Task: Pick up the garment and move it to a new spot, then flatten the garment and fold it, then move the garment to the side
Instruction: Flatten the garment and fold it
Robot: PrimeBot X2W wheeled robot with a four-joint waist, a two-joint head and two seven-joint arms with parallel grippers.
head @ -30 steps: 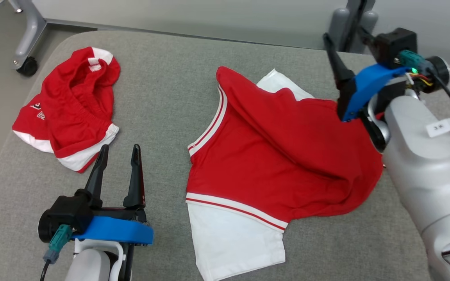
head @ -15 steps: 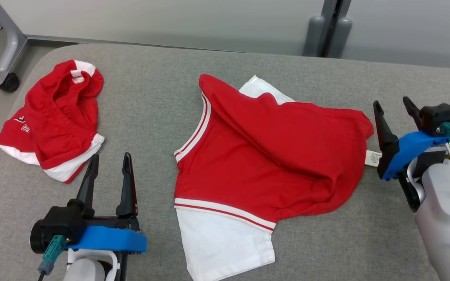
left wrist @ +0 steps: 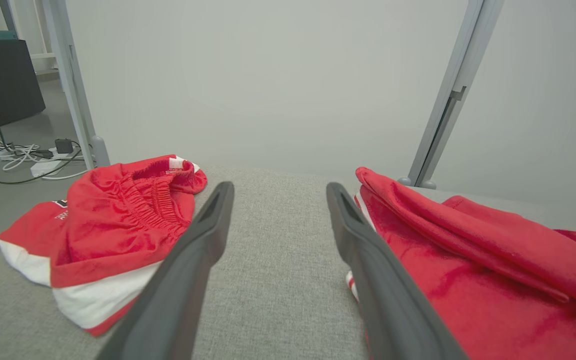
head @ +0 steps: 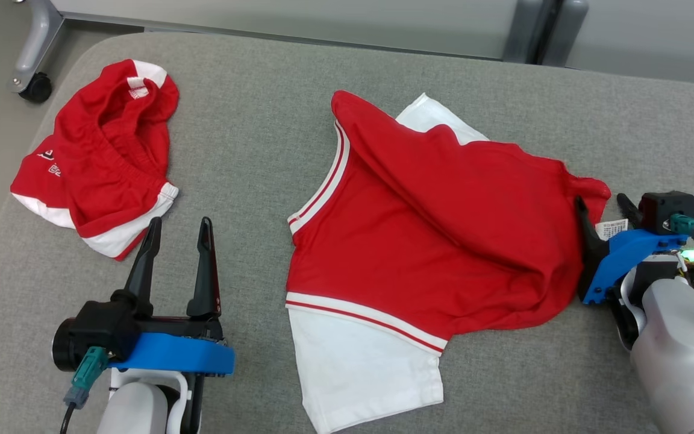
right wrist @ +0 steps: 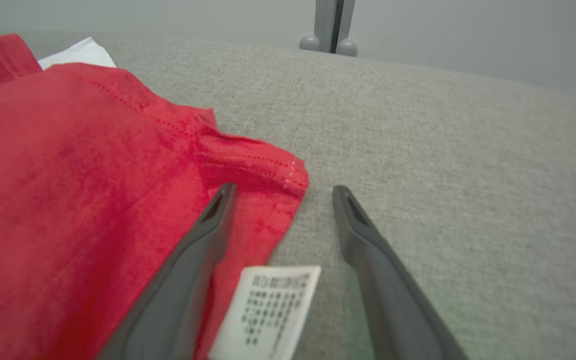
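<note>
The garment, a red shirt with white sleeves and striped trim, lies crumpled and partly folded over itself in the middle of the grey padded table. My right gripper is open at the shirt's right corner. In the right wrist view its jaws straddle the red hem, and a white care label lies between the fingers. My left gripper is open and empty, low over the table to the left of the shirt, with bare table between its fingers.
A second garment, red shorts with white trim, lies bunched at the table's left end. A frame leg with a caster stands beyond the far left corner and grey posts behind the table. Cables lie on the floor.
My right gripper has come down from above the shirt's right side to its right corner near the label. The head view has shifted. The left gripper has stayed put.
</note>
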